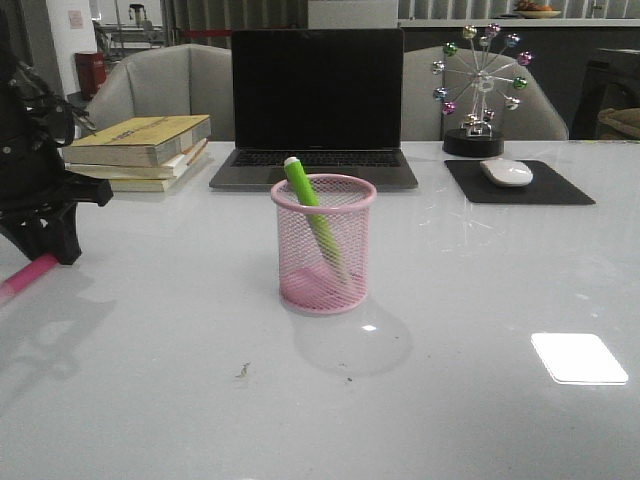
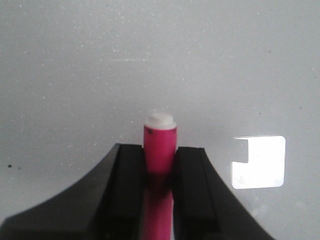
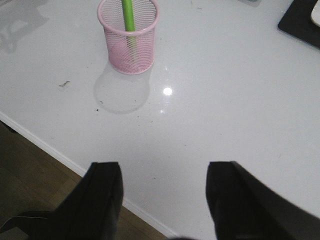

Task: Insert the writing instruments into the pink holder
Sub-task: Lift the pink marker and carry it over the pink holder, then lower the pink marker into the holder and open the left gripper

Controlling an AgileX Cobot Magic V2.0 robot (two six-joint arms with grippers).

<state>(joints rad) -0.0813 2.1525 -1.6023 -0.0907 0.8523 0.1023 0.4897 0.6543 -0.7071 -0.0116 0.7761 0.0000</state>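
The pink holder [image 1: 323, 250] stands upright mid-table, and the right wrist view also shows the holder [image 3: 131, 50]. A lime green marker [image 1: 303, 187] leans inside it, whitish tip up; from above the green marker [image 3: 128, 15] rises past the rim. My left gripper [image 1: 62, 250] is at the far left, low over the table, shut on the pink marker [image 1: 28, 276]. In the left wrist view the pink marker [image 2: 160, 142] sticks out past my left gripper [image 2: 160, 157] with its white tip forward. My right gripper [image 3: 162, 172] is open and empty over the table's near edge, well short of the holder.
A laptop [image 1: 315, 100] stands behind the holder. To the back left lies a stack of books [image 1: 140, 150]. A ferris-wheel ornament [image 1: 480, 90], and a mouse [image 1: 506, 172] on a black pad [image 1: 560, 190], are at the back right. The table's front edge [image 3: 60, 155] runs below my right gripper.
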